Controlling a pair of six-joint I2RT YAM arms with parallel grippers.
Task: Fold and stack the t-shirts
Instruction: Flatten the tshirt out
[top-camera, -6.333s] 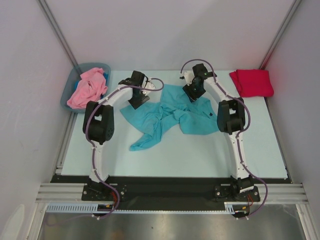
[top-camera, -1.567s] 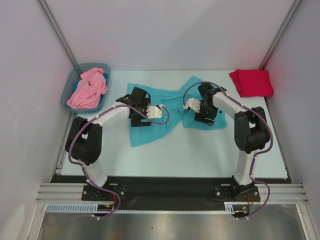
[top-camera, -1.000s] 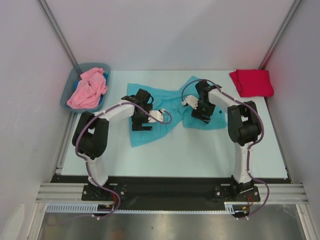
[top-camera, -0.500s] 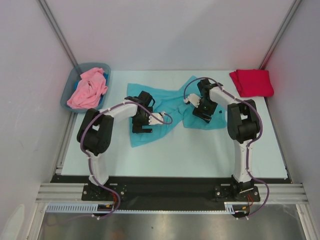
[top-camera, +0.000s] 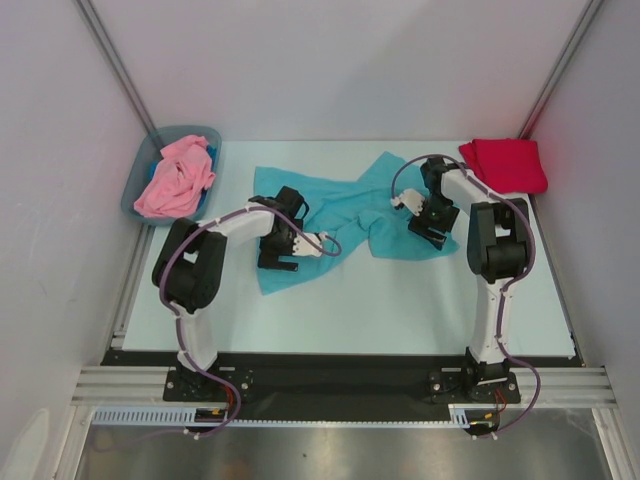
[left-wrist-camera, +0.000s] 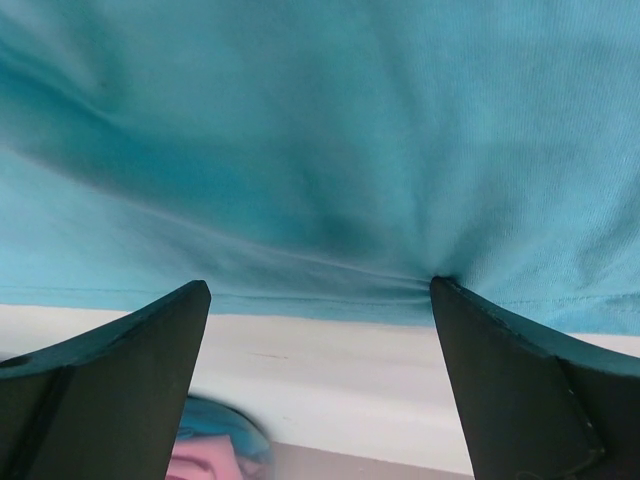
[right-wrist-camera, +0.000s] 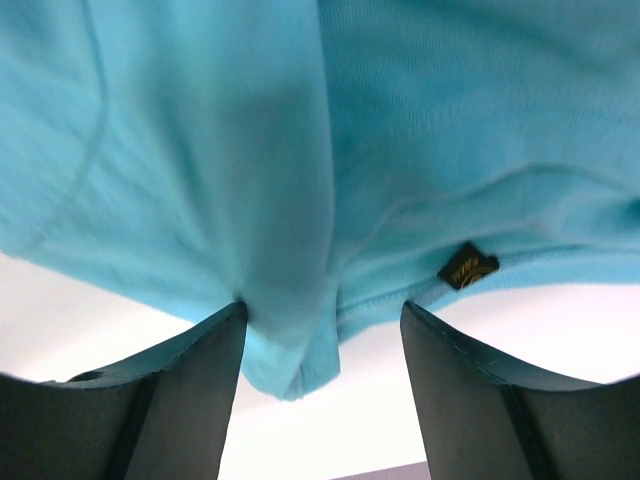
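A: Left pincer (left-wrist-camera: 316, 295) first?
B: Released, spread wide, gripping nothing. Sits low at a hem of the teal t-shirt (top-camera: 340, 195), with bare counter (top-camera: 380, 300) between the fingers (left-wrist-camera: 110, 370). Seems to touch the hem with one fingertip (left-wrist-camera: 450, 305), though hard to say for sure.
A: And the right pincer (right-wrist-camera: 320, 315)?
B: Released too, but less wide. Straddles a loose fold at the edge of the same t-shirt. Meets the fold with one finger (right-wrist-camera: 215, 340) and leaves a clear gap at the other, so no clamp on the cloth. Just beside that, a small dark label (right-wrist-camera: 467, 266) near the hem.
A: Where on the counter?
B: Teal t-shirt in the middle, spread out and rumpled, not folded. Left pincer on its near left part, right pincer on its right part, well apart.
A: Further out?
B: Red t-shirt (top-camera: 503, 165) at the far right corner, folded into a neat block, apart from the teal one. Pink t-shirt (top-camera: 175, 180) at the far left, bunched up in a grey-blue bin (top-camera: 186, 129), draped over its near rim. Bin at the counter's far left corner.
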